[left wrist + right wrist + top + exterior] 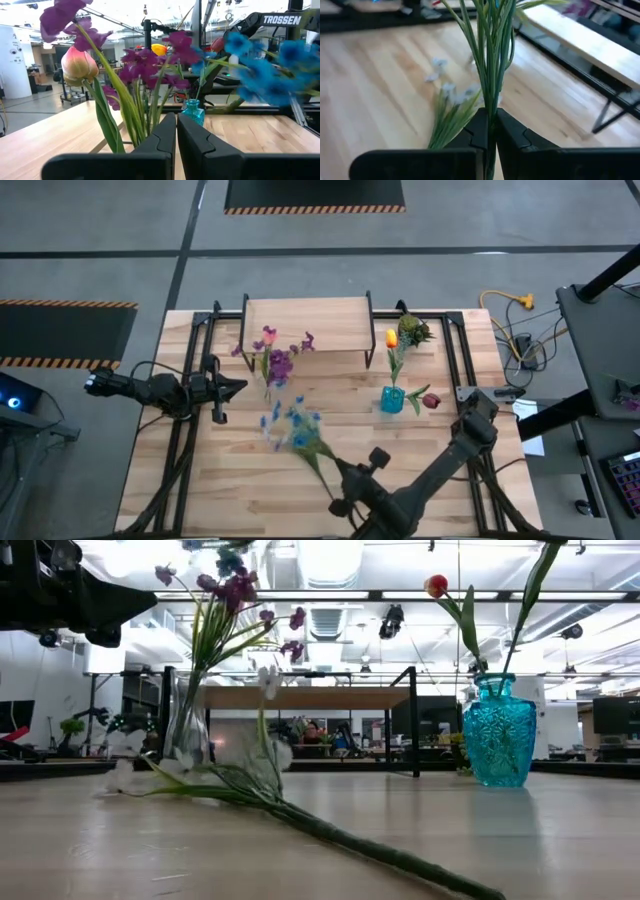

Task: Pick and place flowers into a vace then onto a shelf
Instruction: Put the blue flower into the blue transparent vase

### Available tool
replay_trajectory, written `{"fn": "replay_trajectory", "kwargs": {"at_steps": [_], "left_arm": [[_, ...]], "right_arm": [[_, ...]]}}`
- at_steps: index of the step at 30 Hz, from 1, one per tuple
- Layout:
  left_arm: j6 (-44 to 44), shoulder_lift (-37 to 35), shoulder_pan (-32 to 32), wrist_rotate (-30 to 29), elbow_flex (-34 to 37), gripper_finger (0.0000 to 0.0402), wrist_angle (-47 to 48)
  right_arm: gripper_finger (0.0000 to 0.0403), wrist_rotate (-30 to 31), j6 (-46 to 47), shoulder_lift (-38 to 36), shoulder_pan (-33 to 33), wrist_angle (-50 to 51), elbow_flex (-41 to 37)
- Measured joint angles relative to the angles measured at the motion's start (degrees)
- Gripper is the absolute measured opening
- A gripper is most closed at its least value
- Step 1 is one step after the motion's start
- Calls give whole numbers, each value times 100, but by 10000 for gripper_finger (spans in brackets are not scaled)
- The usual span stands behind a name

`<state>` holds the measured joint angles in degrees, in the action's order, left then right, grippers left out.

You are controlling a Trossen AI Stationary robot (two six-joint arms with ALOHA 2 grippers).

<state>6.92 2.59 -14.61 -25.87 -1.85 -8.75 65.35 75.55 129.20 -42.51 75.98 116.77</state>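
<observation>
High view: the right gripper [335,485] holds the blue flowers [292,426] by the stem above mid-table. The left gripper [236,387] waits beside the purple flowers [272,358], which stand before the shelf [306,325] at the table's far edge (a turquoise vase [392,399] stands further right).

Low view: white flowers [250,780] lie flat on the table [560,840].

Left wrist view: the left fingers [165,135] are pressed together, empty.

Right wrist view: the right fingers [481,129] are clamped on green stems [492,55].

Shelf [305,322] at table's [180,470] far edge. Two vases w/ flowers in front: one [268,372] left, other [392,399] right.
</observation>
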Motion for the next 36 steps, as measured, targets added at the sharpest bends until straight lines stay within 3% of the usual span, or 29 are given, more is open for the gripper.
{"fn": "replay_trajectory", "kwargs": {"at_steps": [3, 7, 12, 15, 20, 26, 32, 36], "left_arm": [[0, 0, 0, -1, 0, 0, 0], [0, 0, 2, 0, 0, 0, 0], [0, 0, 1, -2, 0, 0, -2], [1, 0, 1, -1, 0, 0, -2], [0, 0, 0, 0, 0, 0, -2], [0, 0, 0, -2, 0, 0, -2], [0, 0, 0, -1, 0, 0, -1], [1, 0, 0, 0, 0, 0, -2]], "right_arm": [[13, 220, 778, -45, -58, 577, -75], [13, 511, 1047, -94, -188, 865, -204], [13, 93, 1003, -298, -186, 811, -292], [13, -467, 485, -310, -153, 473, -302], [13, -895, -661, -378, -197, -274, -281], [13, -2358, -921, -634, -229, -364, -193], [13, -2831, -1858, -1047, -241, -874, -256], [13, -2796, -2890, -1336, -309, -1421, -284]]}}
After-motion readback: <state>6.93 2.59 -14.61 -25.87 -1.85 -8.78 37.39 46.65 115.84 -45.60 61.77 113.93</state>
